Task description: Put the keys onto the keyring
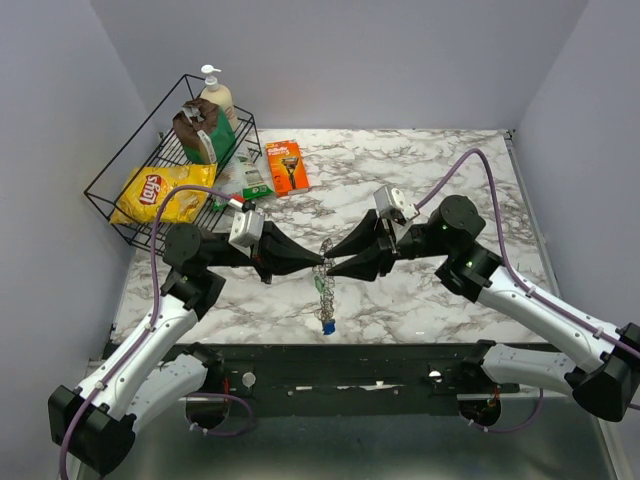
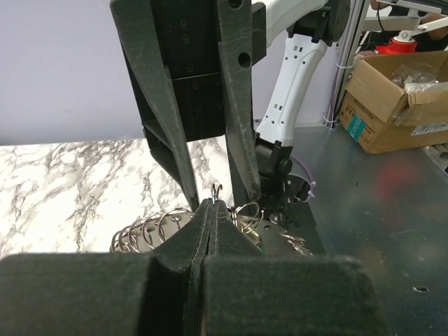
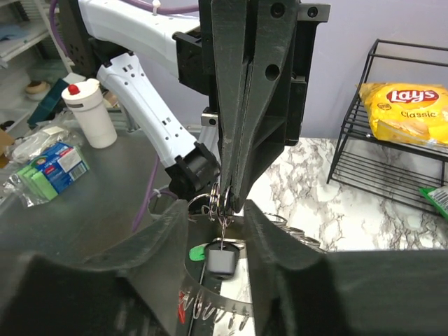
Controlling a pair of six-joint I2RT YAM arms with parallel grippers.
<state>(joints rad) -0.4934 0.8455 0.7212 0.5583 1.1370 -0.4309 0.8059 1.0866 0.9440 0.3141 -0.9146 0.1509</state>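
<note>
1. Keyring (image 1: 323,288): grey wire coil, well apart from the wire basket (image 1: 105,185), to the near right of it, over the middle of the marble table (image 1: 430,300). Is pinched at its top loops and trails from there toward the near edge. Cannot tell whether the low end touches the marble.
2. Blue-tagged key (image 1: 327,326): sits at the low end of the coil, the part farthest from the basket.
3. Green tag (image 3: 199,252) and dark key head (image 3: 221,260): dangle just under the pinch in the right wrist view, the dark head on a thin wire link.
4. Left gripper (image 1: 318,268): reaches in from the basket side. Fingers (image 2: 199,231) pressed together with no gap, clamped on a loop of the coil (image 2: 150,229).
5. Right gripper (image 1: 326,258): comes in from the side away from the basket, tip to tip with the left one. Fingers (image 3: 168,238) partly open, one on each side of the pinched loops, closed on nothing.
6. Orange Gillette razor pack (image 1: 287,166): lies flat on the marble just beside the basket's right side.
7. Inside the basket: a yellow Lay's bag (image 1: 160,192) at the near end, and a pump bottle (image 1: 217,100) with a green pouch (image 1: 210,140) at the far end.
</note>
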